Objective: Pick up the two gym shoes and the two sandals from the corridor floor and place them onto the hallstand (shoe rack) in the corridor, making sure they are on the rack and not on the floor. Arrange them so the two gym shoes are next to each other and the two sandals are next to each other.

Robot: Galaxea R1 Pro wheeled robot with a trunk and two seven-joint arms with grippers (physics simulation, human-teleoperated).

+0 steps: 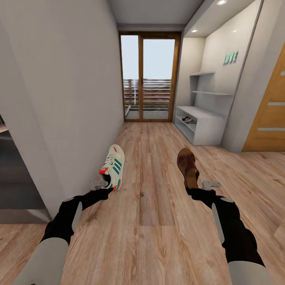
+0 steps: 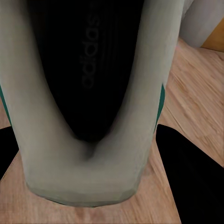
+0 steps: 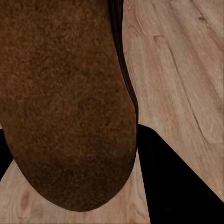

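White gym shoe (image 1: 113, 167) and brown sandal (image 1: 187, 166) held aloft.

Both arms are matte black with rounded joints, a pale grey oval panel set into each forearm and light grey upper segments. Each ends in a small grey bracket at the wrist: left hand (image 1: 103, 183), right hand (image 1: 198, 186).

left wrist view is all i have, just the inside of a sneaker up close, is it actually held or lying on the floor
Observer: Held. In the head view the gym shoe sits at the left gripper, heel toward the arm.
Operator: what is the other arm doing
Observer: The right gripper holds a brown sandal by its heel end.
Operator: where is the rack from here
Observer: The hallstand stands ahead on the right, near the glass door.
Operator: anything on it yet
Observer: A shoe lies in its upper cubby; I cannot tell more.
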